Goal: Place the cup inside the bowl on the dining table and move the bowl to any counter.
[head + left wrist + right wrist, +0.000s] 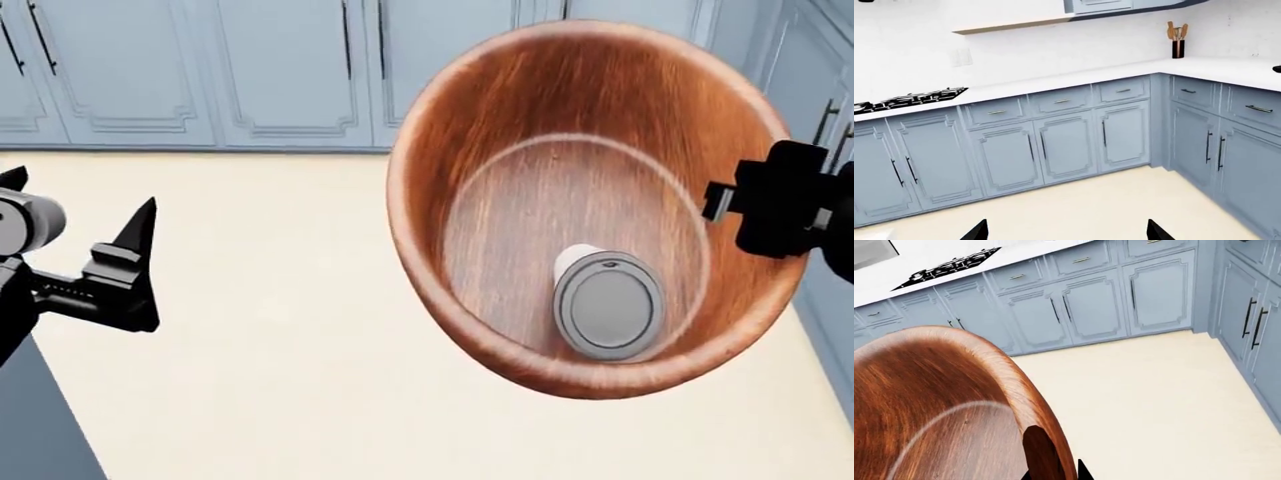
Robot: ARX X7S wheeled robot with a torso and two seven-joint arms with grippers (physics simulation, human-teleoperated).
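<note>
**Bowl aloft, cup inside**

The worktop (pixel 1074 80) runs above blue cabinets (pixel 1061 145). The bowl (pixel 534 130) hangs over the floor (pixel 267 330), right gripper (pixel 727 205) fingers clamped on its three o'clock rim. The cup (pixel 607 305) lies inside, at five o'clock. Left gripper (pixel 80 215) fingers apart, empty.

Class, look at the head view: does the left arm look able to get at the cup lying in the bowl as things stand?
Probably yes. The left gripper is open and empty, apart from the bowl, whose open mouth leaves the cup exposed. The right gripper holds the far rim, off that path.
</note>
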